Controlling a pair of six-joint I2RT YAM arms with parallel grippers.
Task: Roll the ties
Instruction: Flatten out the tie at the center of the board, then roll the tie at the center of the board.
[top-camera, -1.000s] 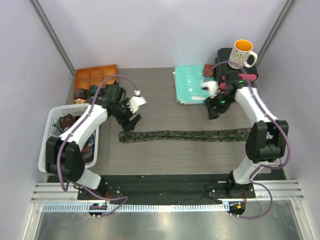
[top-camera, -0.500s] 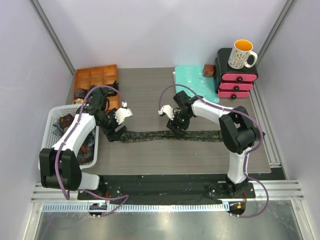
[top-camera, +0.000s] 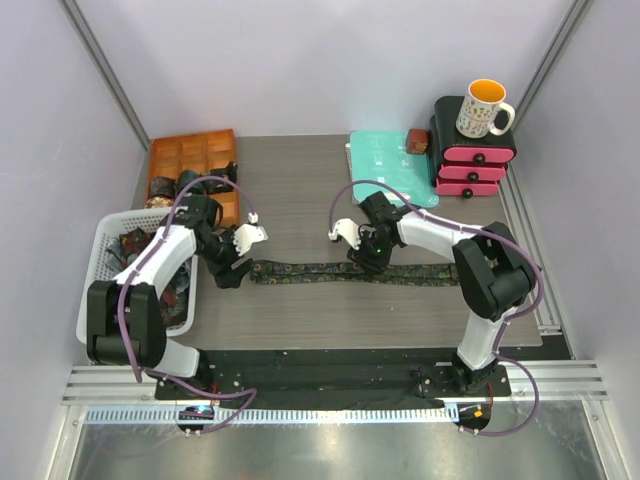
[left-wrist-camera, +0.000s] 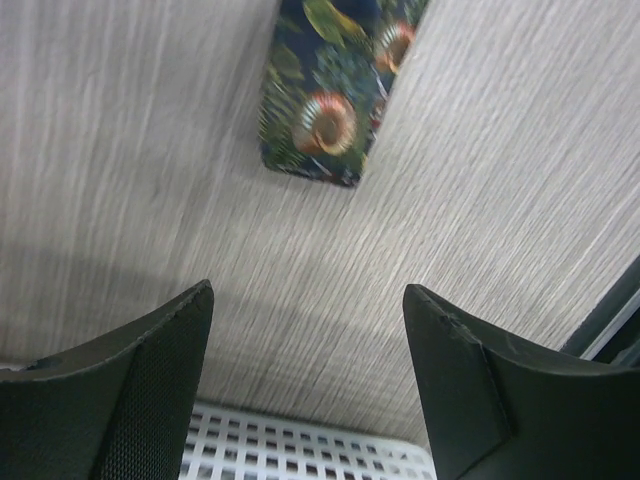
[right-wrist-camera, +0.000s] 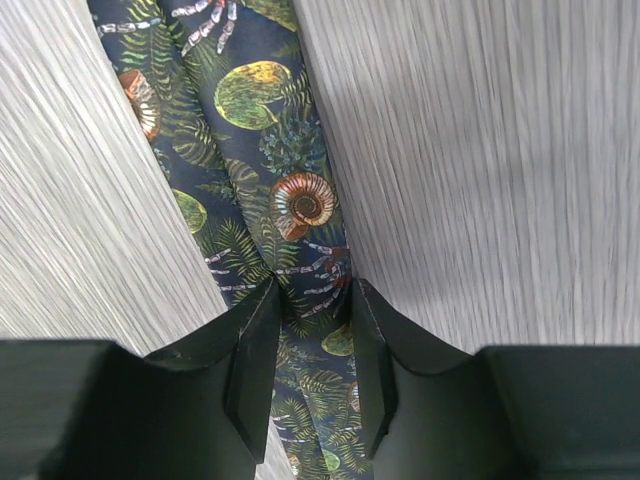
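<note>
A: The tie (top-camera: 300, 271) lies flat on the grey table (top-camera: 300, 200), a long thin strip running left to right in front of both arms. It has shells and green leaves on it.

B: Who holds it?

A: The right gripper (top-camera: 365, 255). Its two fingers are squeezed in on the middle of the tie, and the cloth bunches up between them.

B: And the left gripper (top-camera: 232, 264)?

A: Its fingers are wide apart and hold nothing. It hangs low over the table, near the tie's left end but not touching it.

B: What is close by?

A: A white basket (top-camera: 105, 235) sits just beside the left arm, with more ties (top-camera: 135, 243) piled in it. Behind that is an orange tray (top-camera: 195, 150) with dark rolls (top-camera: 160, 188) in its near boxes.

B: And on the right?

A: A teal folder (top-camera: 385, 165) lies behind the right gripper. A small dark red thing (top-camera: 418, 140) sits on its far corner; it may be a rolled tie, but it is too small to tell. Next to it stand pink drawers (top-camera: 470, 165) with a mug (top-camera: 483, 108) on top.
</note>
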